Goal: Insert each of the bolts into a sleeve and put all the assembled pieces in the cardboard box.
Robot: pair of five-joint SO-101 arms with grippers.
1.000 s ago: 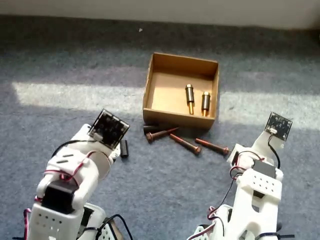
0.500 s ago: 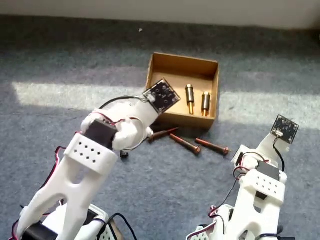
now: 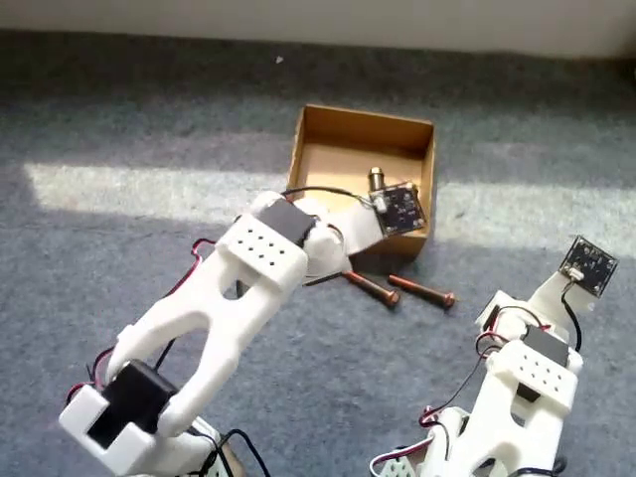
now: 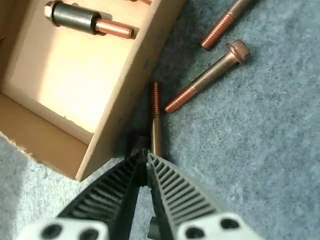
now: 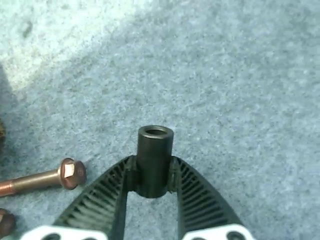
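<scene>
Right wrist view, sleeve clamped between right fingers, bolt nearby.

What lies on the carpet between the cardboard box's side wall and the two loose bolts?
A third bolt, lying alongside the wall of the cardboard box, just ahead of the left end effector. The left wrist view shows it.

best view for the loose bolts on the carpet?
Left wrist view: three loose bolts lie close up beside the cardboard box. High view shows two past the left arm. Right wrist view catches one at its edge.
</scene>
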